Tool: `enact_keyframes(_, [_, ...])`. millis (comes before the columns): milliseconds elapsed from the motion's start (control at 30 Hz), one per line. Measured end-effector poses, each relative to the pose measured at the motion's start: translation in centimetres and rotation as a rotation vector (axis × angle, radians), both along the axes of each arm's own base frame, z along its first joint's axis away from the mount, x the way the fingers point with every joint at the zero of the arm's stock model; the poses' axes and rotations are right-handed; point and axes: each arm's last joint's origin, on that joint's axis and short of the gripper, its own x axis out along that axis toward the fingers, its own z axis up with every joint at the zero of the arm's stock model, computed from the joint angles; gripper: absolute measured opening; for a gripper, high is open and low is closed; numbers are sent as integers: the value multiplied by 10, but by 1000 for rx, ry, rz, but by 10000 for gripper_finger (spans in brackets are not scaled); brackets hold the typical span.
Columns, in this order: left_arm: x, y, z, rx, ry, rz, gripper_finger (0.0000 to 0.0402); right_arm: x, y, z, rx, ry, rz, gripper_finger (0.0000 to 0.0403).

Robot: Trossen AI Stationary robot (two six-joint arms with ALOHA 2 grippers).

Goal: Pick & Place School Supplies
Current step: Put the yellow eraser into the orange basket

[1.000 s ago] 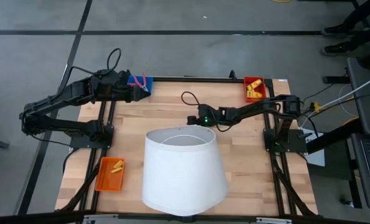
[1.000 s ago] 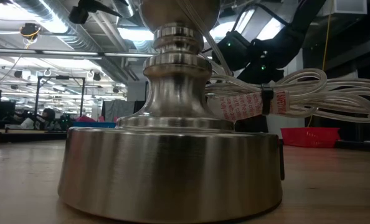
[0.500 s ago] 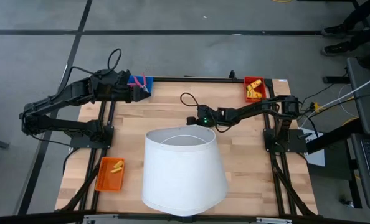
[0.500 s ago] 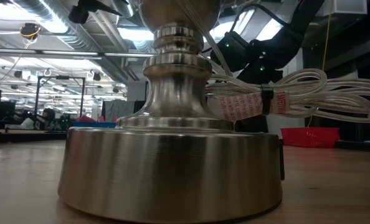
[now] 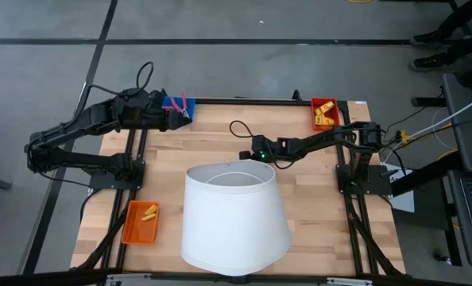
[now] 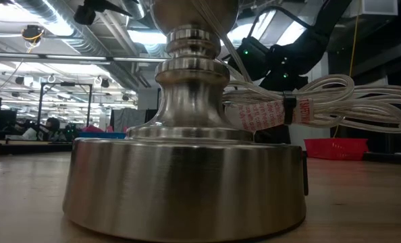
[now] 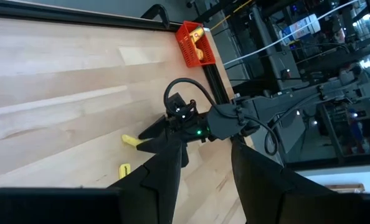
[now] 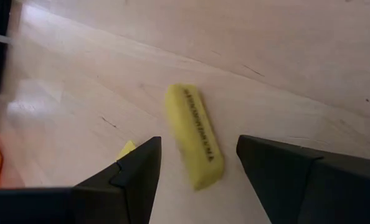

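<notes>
Two pincers are seen: the right pincer [image 8: 197, 180] is spread wide over a yellow stick [image 8: 194, 135] lying flat on the desk [image 8: 297, 68], nothing gripped yet. The left pincer [image 7: 200, 168] is parked half-spread by the blue tray [image 5: 173, 103], empty. Another yellow piece [image 7: 124, 169] is spotted nearby.

Right gripper [image 5: 245, 153] slightly farther forward

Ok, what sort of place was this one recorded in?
Most likely a robotics lab or workshop. Two dark arms are mounted at a wooden table on a bare grey floor, exposed ceiling ducts and strip lights run overhead, and racks of equipment stand behind the table.
</notes>
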Motion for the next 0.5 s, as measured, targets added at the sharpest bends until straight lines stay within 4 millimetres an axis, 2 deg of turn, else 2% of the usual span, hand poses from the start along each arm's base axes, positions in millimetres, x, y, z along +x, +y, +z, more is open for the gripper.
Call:
enact_keyframes(333, [-2, -1, 1, 3, -7, 1, 137, 1, 3, 1, -23, -5, 28, 224])
enact_keyframes(500, [-3, -1, 2, 4, -11, 1, 137, 15, 9, 12, -69, -25, 83, 224])
